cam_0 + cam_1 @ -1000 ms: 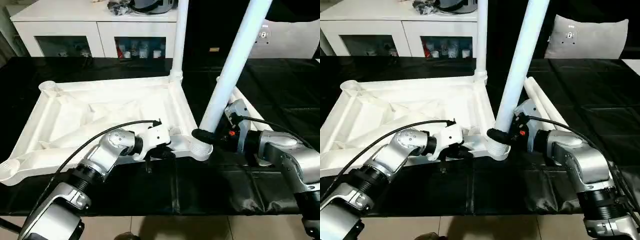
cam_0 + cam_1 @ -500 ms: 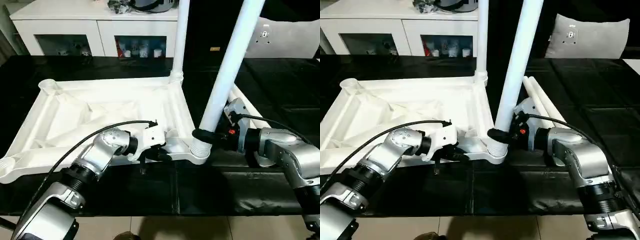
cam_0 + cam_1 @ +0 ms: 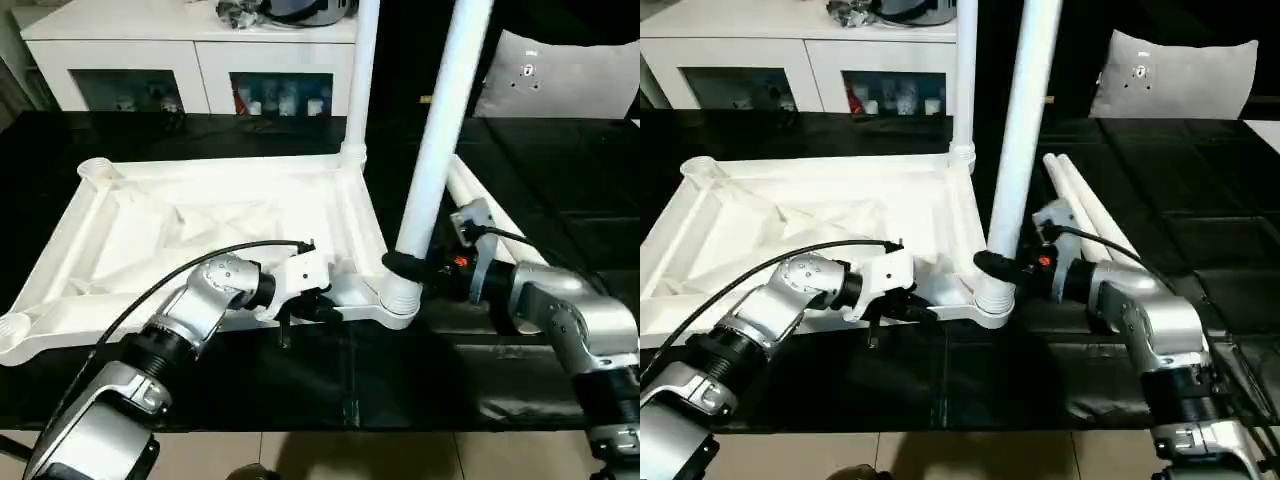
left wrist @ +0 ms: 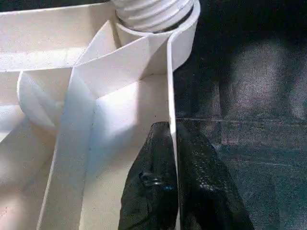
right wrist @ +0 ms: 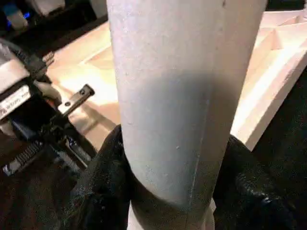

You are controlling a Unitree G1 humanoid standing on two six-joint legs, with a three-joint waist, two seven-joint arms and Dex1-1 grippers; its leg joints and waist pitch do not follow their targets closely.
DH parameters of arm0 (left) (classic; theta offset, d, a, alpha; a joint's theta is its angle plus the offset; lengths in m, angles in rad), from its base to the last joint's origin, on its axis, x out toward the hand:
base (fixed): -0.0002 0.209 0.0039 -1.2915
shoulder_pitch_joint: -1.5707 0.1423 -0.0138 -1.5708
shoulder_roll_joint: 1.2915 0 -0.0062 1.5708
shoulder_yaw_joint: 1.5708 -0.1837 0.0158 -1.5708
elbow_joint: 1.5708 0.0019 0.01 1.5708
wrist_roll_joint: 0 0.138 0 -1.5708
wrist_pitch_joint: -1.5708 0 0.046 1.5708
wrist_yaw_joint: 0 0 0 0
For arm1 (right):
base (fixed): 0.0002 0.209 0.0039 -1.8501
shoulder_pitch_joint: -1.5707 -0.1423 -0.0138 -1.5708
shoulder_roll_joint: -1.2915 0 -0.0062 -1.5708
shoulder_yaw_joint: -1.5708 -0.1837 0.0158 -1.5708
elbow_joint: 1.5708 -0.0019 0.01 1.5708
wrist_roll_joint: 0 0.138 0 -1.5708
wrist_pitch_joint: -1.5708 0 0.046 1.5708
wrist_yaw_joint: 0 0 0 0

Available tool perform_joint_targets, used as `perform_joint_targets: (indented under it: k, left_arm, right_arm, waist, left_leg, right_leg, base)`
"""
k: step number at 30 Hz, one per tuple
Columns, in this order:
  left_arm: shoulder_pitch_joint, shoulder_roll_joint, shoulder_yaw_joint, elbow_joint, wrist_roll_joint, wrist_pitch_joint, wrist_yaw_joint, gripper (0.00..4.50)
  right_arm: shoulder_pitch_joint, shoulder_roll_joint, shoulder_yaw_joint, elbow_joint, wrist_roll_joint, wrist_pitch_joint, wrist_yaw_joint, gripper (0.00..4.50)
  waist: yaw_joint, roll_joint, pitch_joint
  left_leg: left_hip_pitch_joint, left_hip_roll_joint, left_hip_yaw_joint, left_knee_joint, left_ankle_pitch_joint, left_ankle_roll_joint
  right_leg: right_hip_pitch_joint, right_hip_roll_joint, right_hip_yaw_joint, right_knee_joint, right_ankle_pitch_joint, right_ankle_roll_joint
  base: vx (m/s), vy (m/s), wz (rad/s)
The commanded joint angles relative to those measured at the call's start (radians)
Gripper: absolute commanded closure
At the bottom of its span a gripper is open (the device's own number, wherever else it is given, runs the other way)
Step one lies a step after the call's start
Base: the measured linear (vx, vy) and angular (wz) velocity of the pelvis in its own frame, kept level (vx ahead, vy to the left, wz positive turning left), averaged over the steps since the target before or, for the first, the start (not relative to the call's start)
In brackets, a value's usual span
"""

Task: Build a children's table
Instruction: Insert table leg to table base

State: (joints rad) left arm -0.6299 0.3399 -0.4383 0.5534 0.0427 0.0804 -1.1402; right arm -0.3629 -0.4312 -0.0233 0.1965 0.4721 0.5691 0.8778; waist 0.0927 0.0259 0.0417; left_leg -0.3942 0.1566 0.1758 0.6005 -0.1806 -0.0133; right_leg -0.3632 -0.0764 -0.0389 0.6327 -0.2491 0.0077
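The children's table top (image 3: 150,225) lies upside down on black cloth, ribbed underside facing up. One white leg (image 3: 360,80) stands upright in the far right corner socket. A second leg (image 3: 440,130) stands in the near right corner socket (image 3: 398,300), almost vertical. My right gripper (image 3: 402,266) is shut on this leg just above its threaded base, and in the right wrist view its black fingers (image 5: 103,182) wrap around the leg (image 5: 187,96). My left gripper (image 3: 318,308) is shut on the top's near rim (image 4: 170,86), one finger on each side.
Two loose white legs (image 3: 1085,205) lie on the cloth to the right of the top. A white cabinet with glass doors (image 3: 190,60) stands behind, and a grey cushion (image 3: 560,75) is at the back right. The cloth's front edge (image 3: 350,425) meets the floor.
The leg in my right gripper has swung from leaning right to nearly upright in its socket. My left gripper has stayed clamped on the rim.
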Motion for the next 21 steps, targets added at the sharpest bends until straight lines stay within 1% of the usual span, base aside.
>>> perform_joint_targets:
  k: [1, 2, 4, 5, 6, 8, 9, 10, 11, 12, 13, 15, 16, 18, 19, 20, 21]
  left_arm:
    - [0.001, 0.015, 0.018, 0.019, 0.010, 0.001, 0.007, 4.50]
    - [0.002, 0.015, 0.019, 0.018, 0.009, 0.002, 0.008, 4.50]
    - [0.006, 0.013, 0.023, 0.016, 0.005, 0.005, 0.013, 4.50]
    - [0.008, 0.012, 0.026, 0.016, 0.002, 0.007, 0.015, 4.50]
    - [0.007, 0.011, 0.028, 0.018, 0.001, 0.007, 0.018, 4.50]
    - [0.005, 0.009, 0.031, 0.024, 0.001, 0.004, 0.020, 4.50]
    - [0.004, 0.008, 0.031, 0.029, 0.001, 0.002, 0.022, 4.50]
    - [0.003, 0.007, 0.032, 0.031, 0.001, 0.001, 0.023, 4.50]
    - [0.002, 0.007, 0.030, 0.033, 0.003, 0.000, 0.023, 4.50]
    - [0.001, 0.007, 0.030, 0.034, 0.003, 0.000, 0.022, 4.50]
    - [0.001, 0.007, 0.029, 0.034, 0.004, -0.001, 0.022, 4.50]
    - [-0.009, 0.013, 0.017, 0.044, 0.018, -0.016, 0.020, 4.50]
    - [-0.013, 0.015, 0.013, 0.048, 0.023, -0.022, 0.020, 4.50]
    - [-0.015, 0.015, 0.012, 0.050, 0.025, -0.024, 0.020, 4.50]
    - [-0.018, 0.016, 0.011, 0.053, 0.027, -0.027, 0.019, 4.50]
    - [-0.032, 0.021, 0.005, 0.066, 0.037, -0.041, 0.014, 4.50]
    - [-0.040, 0.024, 0.002, 0.073, 0.041, -0.048, 0.009, 4.50]
  right_arm:
    - [0.062, 0.011, -0.009, 0.015, 0.016, 0.007, -0.012, 2.64]
    - [0.077, 0.013, -0.011, 0.007, 0.017, 0.000, -0.012, 2.64]
    - [0.125, 0.018, -0.014, -0.025, 0.017, -0.022, -0.008, 2.64]
    - [0.149, 0.021, -0.018, -0.043, 0.022, -0.031, -0.004, 2.64]
    - [0.169, 0.025, -0.022, -0.062, 0.025, -0.039, -0.007, 2.64]
    - [0.190, 0.029, -0.025, -0.086, 0.023, -0.052, -0.012, 2.64]
    - [0.205, 0.027, -0.023, -0.100, 0.010, -0.069, -0.017, 2.64]
    - [0.211, 0.026, -0.021, -0.106, 0.004, -0.078, -0.021, 2.64]
    - [0.214, 0.013, -0.001, -0.105, -0.026, -0.100, -0.022, 2.64]
    - [0.215, 0.007, 0.007, -0.105, -0.039, -0.110, -0.021, 2.64]
    - [0.215, 0.003, 0.013, -0.104, -0.047, -0.116, -0.021, 2.64]
    - [0.195, -0.021, 0.056, -0.093, -0.104, -0.145, -0.023, 2.64]
    - [0.182, -0.030, 0.072, -0.086, -0.122, -0.154, -0.016, 2.64]
    - [0.175, -0.036, 0.082, -0.081, -0.132, -0.160, -0.011, 2.64]
    - [0.169, -0.040, 0.089, -0.078, -0.137, -0.160, -0.006, 2.64]
    - [0.140, -0.056, 0.122, -0.060, -0.154, -0.156, 0.024, 2.64]
    - [0.125, -0.063, 0.140, -0.049, -0.163, -0.155, 0.043, 2.64]
  waist:
    - [0.006, -0.003, -0.062]
    - [0.007, -0.006, -0.064]
    - [0.006, -0.006, -0.061]
    - [0.008, 0.000, -0.061]
    - [0.007, 0.000, -0.059]
    - [0.006, 0.004, -0.059]
    - [0.006, 0.006, -0.059]
    - [0.005, 0.004, -0.058]
    - [0.005, 0.009, -0.058]
    - [0.004, 0.007, -0.058]
    - [0.004, 0.007, -0.057]
    - [0.003, 0.008, -0.056]
    - [0.001, 0.002, -0.055]
    - [0.001, 0.006, -0.054]
    - [0.000, 0.006, -0.052]
    - [-0.002, 0.002, -0.051]
    - [-0.003, 0.004, -0.050]
  left_leg:
    - [0.026, 0.078, -0.025, -0.066, -0.111, 0.061]
    - [0.027, 0.077, -0.026, -0.066, -0.105, 0.061]
    - [0.024, 0.076, -0.026, -0.068, -0.114, 0.062]
    - [0.026, 0.078, -0.027, -0.069, -0.129, 0.057]
    - [0.027, 0.078, -0.027, -0.072, -0.150, 0.050]
    - [0.027, 0.078, -0.028, -0.073, -0.158, 0.040]
    - [0.028, 0.078, -0.029, -0.075, -0.164, 0.035]
    - [0.028, 0.078, -0.029, -0.076, -0.173, 0.031]
    - [0.028, 0.078, -0.029, -0.076, -0.177, 0.028]
    - [0.028, 0.078, -0.029, -0.077, -0.181, 0.023]
    - [0.027, 0.078, -0.029, -0.077, -0.183, 0.021]
    - [0.027, 0.077, -0.030, -0.078, -0.185, 0.018]
    - [0.028, 0.077, -0.029, -0.080, -0.194, 0.018]
    - [0.029, 0.077, -0.030, -0.080, -0.209, 0.015]
    - [0.029, 0.078, -0.030, -0.082, -0.225, 0.010]
    - [0.029, 0.078, -0.030, -0.083, -0.237, 0.007]
    - [0.030, 0.078, -0.031, -0.084, -0.242, 0.004]
  right_leg:
    - [0.033, -0.090, 0.039, -0.063, 0.114, -0.300]
    - [0.034, -0.087, 0.037, -0.061, 0.134, -0.301]
    - [0.034, -0.086, 0.036, -0.062, 0.123, -0.294]
    - [0.033, -0.089, 0.037, -0.065, 0.097, -0.291]
    - [0.032, -0.088, 0.037, -0.070, 0.070, -0.285]
    - [0.032, -0.088, 0.038, -0.072, 0.054, -0.280]
    - [0.031, -0.086, 0.037, -0.072, 0.046, -0.278]
    - [0.030, -0.086, 0.038, -0.074, 0.033, -0.276]
    - [0.030, -0.087, 0.038, -0.074, 0.029, -0.276]
    - [0.030, -0.086, 0.038, -0.075, 0.023, -0.273]
    - [0.030, -0.086, 0.038, -0.075, 0.021, -0.272]
    - [0.030, -0.085, 0.038, -0.077, 0.020, -0.266]
    - [0.030, -0.085, 0.039, -0.079, 0.009, -0.265]
    - [0.029, -0.087, 0.040, -0.080, -0.016, -0.265]
    - [0.029, -0.088, 0.041, -0.083, -0.041, -0.264]
    - [0.029, -0.087, 0.041, -0.084, -0.059, -0.263]
    - [0.030, -0.087, 0.041, -0.086, -0.079, -0.258]
  base:
    - [0.000, 0.000, 0.00]
    - [0.000, 0.000, 0.00]
    - [0.000, 0.000, 0.00]
    - [0.000, 0.000, 0.00]
    - [0.000, 0.000, 0.00]
    - [0.000, 0.000, 0.00]
    - [0.000, 0.000, 0.00]
    - [0.000, 0.000, 0.00]
    - [0.000, 0.000, 0.00]
    - [0.000, 0.000, 0.00]
    - [0.000, 0.000, 0.00]
    - [0.000, 0.000, 0.00]
    - [0.000, 0.000, 0.00]
    - [0.000, 0.000, 0.00]
    - [0.000, 0.000, 0.00]
    - [0.000, 0.000, 0.00]
    - [0.000, 0.000, 0.00]
